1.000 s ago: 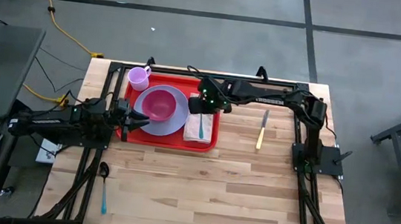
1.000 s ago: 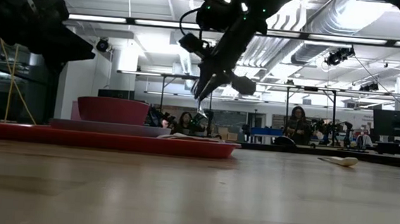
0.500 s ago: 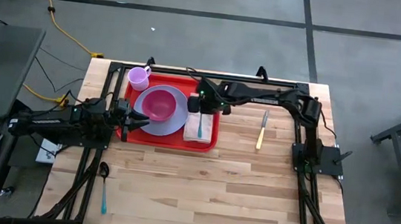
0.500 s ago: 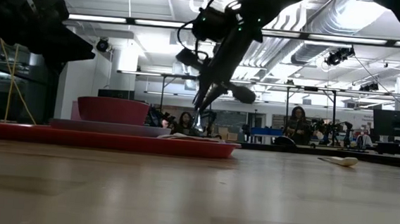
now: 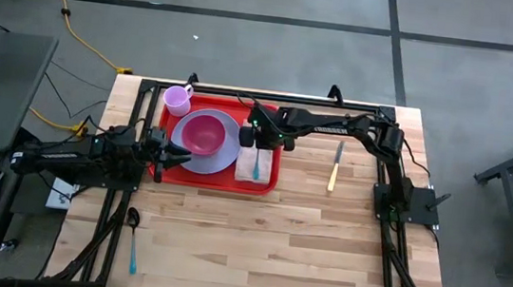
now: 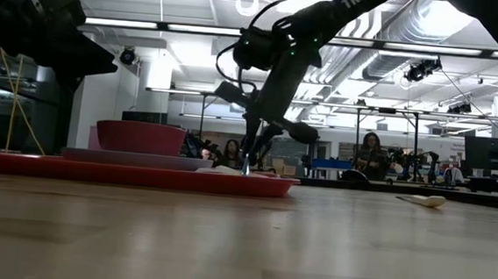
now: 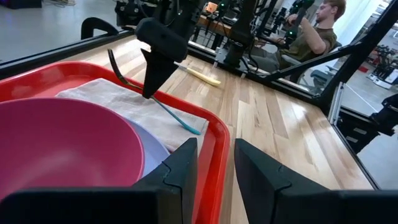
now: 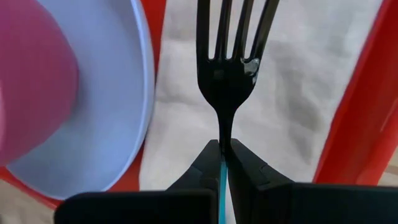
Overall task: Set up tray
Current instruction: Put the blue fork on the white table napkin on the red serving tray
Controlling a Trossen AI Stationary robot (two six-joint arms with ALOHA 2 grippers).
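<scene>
The red tray [image 5: 267,185] lies at the table's far left. On it, a pink bowl [image 5: 203,133] sits on a lavender plate [image 5: 224,162], and a beige napkin [image 5: 248,167] lies to their right. My right gripper [image 5: 259,142] is over the napkin, shut on a fork [image 8: 229,68] with black tines and a teal handle. My left gripper [image 5: 179,154] is open at the tray's left edge. In the left wrist view its fingers stand on either side of the tray's rim [image 7: 216,140]; whether they touch it, I cannot tell. My right gripper pinches the fork's thin black neck [image 8: 223,135] between its two fingers, just where the teal handle begins. The fingers come from above, slanting down, along the fork. The fork is tilted: its tines are raised and the teal handle's end [image 7: 194,130] is down on the napkin.
A lavender cup [image 5: 178,99] stands at the tray's far left corner. A knife with a yellow handle [image 5: 334,166] lies right of the tray. A spoon with a teal handle [image 5: 133,238] lies near the table's left edge. People sit in the room beyond [image 7: 305,37].
My right gripper has come down and a little toward the table's left with the fork. The fork's teal handle end has come onto the napkin. The left arm has kept still.
</scene>
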